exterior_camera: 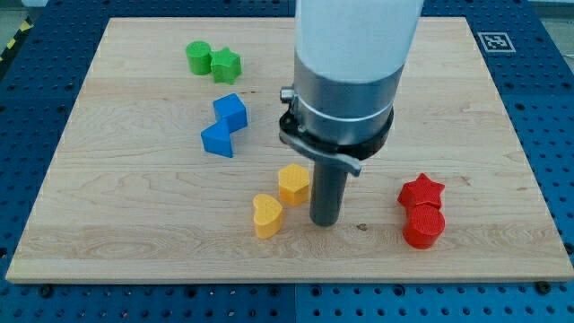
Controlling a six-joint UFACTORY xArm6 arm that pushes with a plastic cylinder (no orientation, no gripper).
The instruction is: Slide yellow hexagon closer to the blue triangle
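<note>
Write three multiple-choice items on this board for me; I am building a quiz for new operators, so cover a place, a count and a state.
1. Where is my tip relative to the yellow hexagon?
A. just to its right in the view
B. far to its left in the view
C. above the green blocks

2. How many blocks are on the board?
A. six
B. eight
C. ten

3. How do the two red blocks stand?
A. at opposite edges of the board
B. close together, seemingly touching
C. one beside the blue blocks

Key:
1 A: my tip stands close beside the yellow hexagon, on the view's right.
2 B: two green, blue cube and blue triangle, the hexagon and yellow heart, and two red.
3 B: red star sits right against red cylinder.
</note>
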